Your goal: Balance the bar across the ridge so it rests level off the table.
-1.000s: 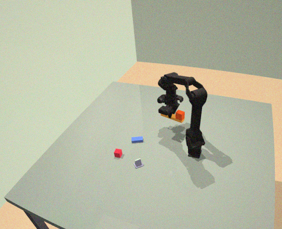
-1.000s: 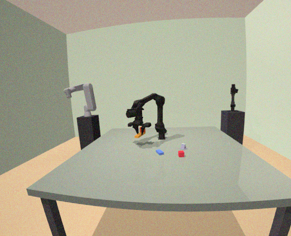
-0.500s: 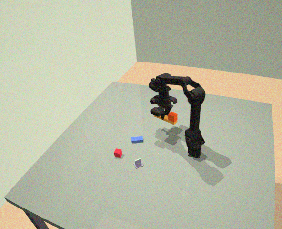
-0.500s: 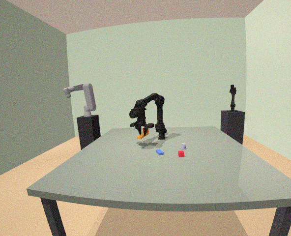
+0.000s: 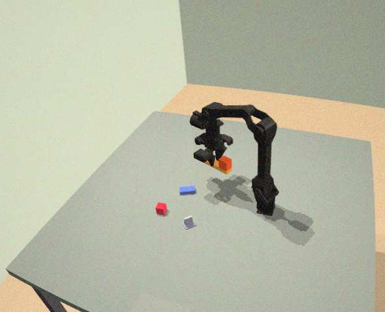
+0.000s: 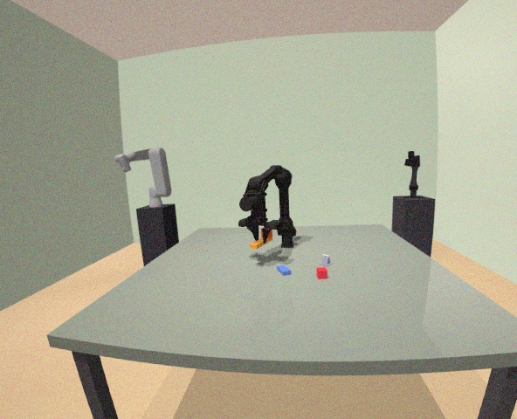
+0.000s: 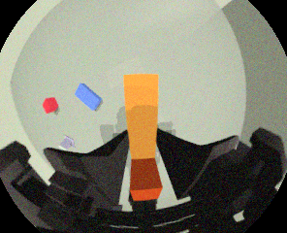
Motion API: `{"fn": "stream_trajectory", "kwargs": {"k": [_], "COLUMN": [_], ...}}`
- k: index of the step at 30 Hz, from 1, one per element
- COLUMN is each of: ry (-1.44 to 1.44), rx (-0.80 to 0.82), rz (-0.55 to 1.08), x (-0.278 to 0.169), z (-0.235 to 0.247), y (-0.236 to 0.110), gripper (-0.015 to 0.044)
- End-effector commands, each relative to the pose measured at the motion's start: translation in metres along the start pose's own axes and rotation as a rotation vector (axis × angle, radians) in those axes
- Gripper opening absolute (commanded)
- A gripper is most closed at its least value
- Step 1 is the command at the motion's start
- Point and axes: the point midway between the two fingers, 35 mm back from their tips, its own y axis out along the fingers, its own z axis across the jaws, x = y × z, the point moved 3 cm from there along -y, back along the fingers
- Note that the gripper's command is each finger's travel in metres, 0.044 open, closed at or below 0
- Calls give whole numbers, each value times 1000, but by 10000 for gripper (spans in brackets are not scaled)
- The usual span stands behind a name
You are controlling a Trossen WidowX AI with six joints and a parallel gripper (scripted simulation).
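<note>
The bar (image 5: 225, 165) (image 6: 258, 243) (image 7: 142, 113) is orange-yellow with a darker orange-red block at one end. My gripper (image 5: 214, 161) (image 6: 260, 234) (image 7: 143, 150) is shut on the bar and holds it in the air above the grey table (image 5: 287, 268) (image 6: 250, 325), near the arm's base. The ridge (image 5: 188, 222) (image 6: 326, 259) (image 7: 68, 143) is a small pale lavender wedge standing on the table, well apart from the bar, towards the table's middle.
A blue block (image 5: 187, 190) (image 6: 284, 269) (image 7: 88, 96) and a red cube (image 5: 160, 208) (image 6: 321, 272) (image 7: 49, 105) lie on the table near the ridge. A white arm (image 6: 157, 175) and a black one (image 6: 412, 175) sit on pedestals beyond the table.
</note>
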Motion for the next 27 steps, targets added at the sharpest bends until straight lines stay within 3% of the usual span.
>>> {"fn": "stream_trajectory", "kwargs": {"k": [1,27], "ry": [22,147], "rx": [-2,8], "rz": [-9,-8], "x": [5,5], "z": [13,105], "y": [-3,-4], "gripper": [0,0]}}
